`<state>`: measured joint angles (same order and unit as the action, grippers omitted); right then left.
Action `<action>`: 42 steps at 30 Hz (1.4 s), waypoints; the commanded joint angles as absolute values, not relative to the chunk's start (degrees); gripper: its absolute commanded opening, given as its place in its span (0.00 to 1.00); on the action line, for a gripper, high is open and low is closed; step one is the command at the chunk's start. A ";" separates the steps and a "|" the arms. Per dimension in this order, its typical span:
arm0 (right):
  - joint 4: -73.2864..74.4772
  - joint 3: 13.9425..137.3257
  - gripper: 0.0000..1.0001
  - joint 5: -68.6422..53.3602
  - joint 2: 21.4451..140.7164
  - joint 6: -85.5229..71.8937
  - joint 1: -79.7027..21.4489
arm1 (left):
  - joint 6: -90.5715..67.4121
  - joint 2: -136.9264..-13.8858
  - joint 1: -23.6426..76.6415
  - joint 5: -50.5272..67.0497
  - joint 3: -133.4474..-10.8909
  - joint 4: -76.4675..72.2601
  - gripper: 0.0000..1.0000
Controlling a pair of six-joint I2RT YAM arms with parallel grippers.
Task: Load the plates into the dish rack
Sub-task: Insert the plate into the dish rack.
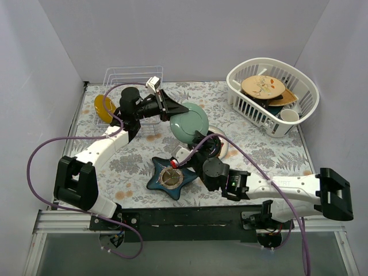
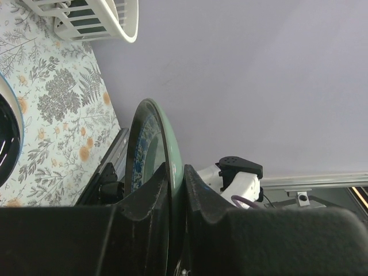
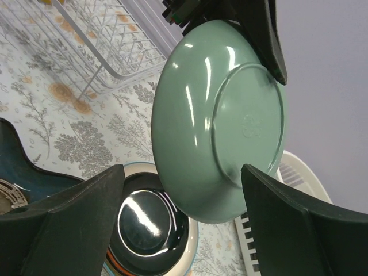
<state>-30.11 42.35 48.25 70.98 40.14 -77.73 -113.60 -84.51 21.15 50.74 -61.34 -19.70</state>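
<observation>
- The round teal-green plate (image 3: 218, 121) is held on edge above the table, its rim pinched by the left gripper's (image 2: 175, 172) jaws.
- The right gripper's (image 3: 181, 178) jaws are spread wide either side of the plate's lower edge.
- The clear-white wire dish rack (image 1: 133, 77) stands near.

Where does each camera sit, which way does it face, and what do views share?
Top external: above and behind, looking down on the table; both arms show.
Left wrist: looks along left end effector, shut on teal plate rim.
Right wrist: looks through open right end effector toward plate underside and dish rack.
Shared: the teal plate.
</observation>
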 commanded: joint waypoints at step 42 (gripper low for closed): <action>-5.01 43.86 0.96 43.60 48.95 13.71 -78.31 | -65.75 -81.56 -7.90 33.83 -83.78 24.52 0.00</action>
<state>-4.73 43.38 44.58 49.52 15.38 -78.08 -74.78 -85.52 -2.92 34.96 -86.83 22.35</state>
